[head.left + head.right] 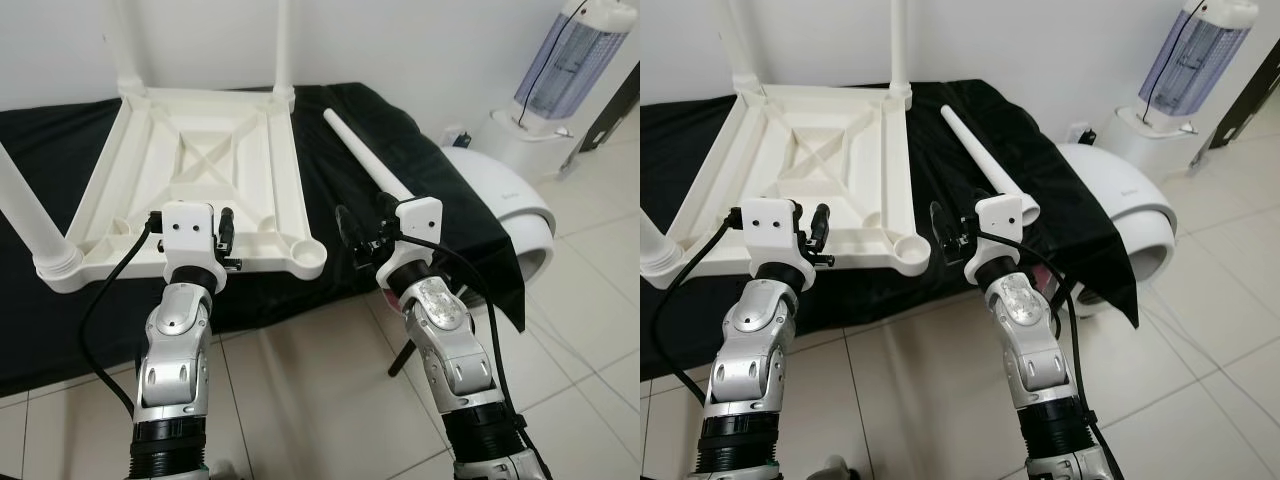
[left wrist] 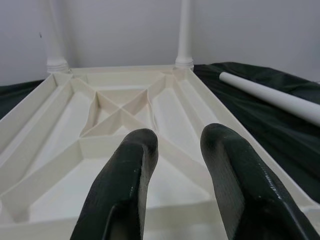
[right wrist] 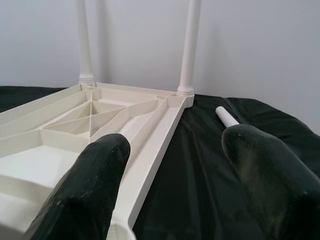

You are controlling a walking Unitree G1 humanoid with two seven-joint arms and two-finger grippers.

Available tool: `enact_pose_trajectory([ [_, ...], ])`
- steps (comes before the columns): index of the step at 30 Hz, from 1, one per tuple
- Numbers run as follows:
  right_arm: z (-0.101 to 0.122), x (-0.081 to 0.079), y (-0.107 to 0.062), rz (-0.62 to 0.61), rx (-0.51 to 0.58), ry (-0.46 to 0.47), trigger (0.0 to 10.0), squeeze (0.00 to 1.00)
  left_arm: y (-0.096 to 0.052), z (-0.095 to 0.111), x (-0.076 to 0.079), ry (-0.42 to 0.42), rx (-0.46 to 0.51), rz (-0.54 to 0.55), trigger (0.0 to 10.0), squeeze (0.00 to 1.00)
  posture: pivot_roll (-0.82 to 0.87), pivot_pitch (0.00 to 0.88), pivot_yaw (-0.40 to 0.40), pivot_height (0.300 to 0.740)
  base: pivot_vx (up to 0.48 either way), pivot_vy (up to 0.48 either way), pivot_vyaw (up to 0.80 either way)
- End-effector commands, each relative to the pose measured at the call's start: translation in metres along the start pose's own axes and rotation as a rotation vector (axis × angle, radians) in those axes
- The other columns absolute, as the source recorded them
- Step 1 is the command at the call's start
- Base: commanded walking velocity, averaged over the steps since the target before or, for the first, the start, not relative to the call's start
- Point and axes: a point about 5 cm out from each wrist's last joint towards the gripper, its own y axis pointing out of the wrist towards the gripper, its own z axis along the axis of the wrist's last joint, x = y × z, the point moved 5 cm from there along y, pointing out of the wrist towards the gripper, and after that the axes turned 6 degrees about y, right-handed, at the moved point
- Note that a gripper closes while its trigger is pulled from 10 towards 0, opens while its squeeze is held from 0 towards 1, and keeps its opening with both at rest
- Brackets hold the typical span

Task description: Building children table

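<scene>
A white plastic table top (image 1: 200, 170) lies upside down on a black cloth (image 1: 330, 170). Two legs stand in its far corners (image 2: 184, 30) and a third is fitted at the near left corner (image 1: 30, 215). The near right corner socket (image 1: 308, 260) holds no leg. A loose white leg (image 1: 365, 155) lies on the cloth to the right of the table top. My left gripper (image 1: 228, 235) hovers at the top's near edge, open, with nothing between its fingers (image 2: 135, 165). My right gripper (image 1: 362, 232) is wide open just right of the bare socket, near the loose leg's thick end.
The cloth covers a low platform whose front edge runs in front of me, with tiled floor (image 1: 300, 400) below. A rounded white appliance (image 1: 500, 190) stands at the right, partly under the cloth. Behind it stands a tall purple lamp-like device (image 1: 570, 70).
</scene>
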Motion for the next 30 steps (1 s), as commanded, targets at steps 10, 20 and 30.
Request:
enact_pose_trajectory([
  [10, -0.0043, 0.0020, -0.0014, -0.004, -0.011, -0.008, 10.0, 0.00, 0.0003, 0.0028, 0.0001, -0.001, 0.009, 0.024, 10.0, 0.00, 0.08, 0.056, -0.081, 0.740, 0.284, 0.000, 0.00],
  [20, -0.0045, 0.0021, -0.0013, -0.005, -0.011, -0.009, 10.0, 0.00, 0.0012, 0.0037, 0.0007, -0.002, 0.014, 0.021, 10.0, 0.00, 0.08, 0.054, -0.080, 0.740, 0.289, 0.000, 0.00],
  [30, -0.0046, 0.0021, -0.0011, -0.006, -0.010, -0.009, 10.0, 0.00, 0.0022, 0.0041, 0.0006, -0.001, 0.016, 0.021, 10.0, 0.00, 0.08, 0.051, -0.076, 0.740, 0.295, 0.000, 0.00],
])
